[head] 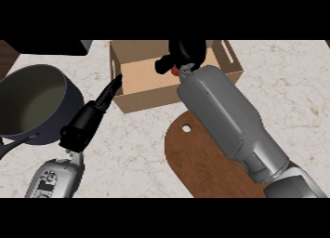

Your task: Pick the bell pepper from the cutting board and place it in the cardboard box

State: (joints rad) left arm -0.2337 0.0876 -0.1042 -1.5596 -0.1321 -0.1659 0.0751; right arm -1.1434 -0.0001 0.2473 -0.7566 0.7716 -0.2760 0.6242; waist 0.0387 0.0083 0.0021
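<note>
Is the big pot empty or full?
Empty. The dark blue pot shows only its bare, dull inner wall and bottom; nothing lies inside.

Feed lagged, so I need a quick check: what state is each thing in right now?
Bell pepper: only a red sliver shows, held in the right hand.
Right hand: fingers curled round the pepper, over the box.
Cardboard box: open-topped, upright.
Cutting board: bare where it shows.
Pot: upright, nothing inside.
Left hand: open, fingers straight, by the pot.

Box (pixel 143 88) at 12 o'clock; cutting board (pixel 201 167) at 5, just before it; pot (pixel 30 102) at 9, left of box.
</note>
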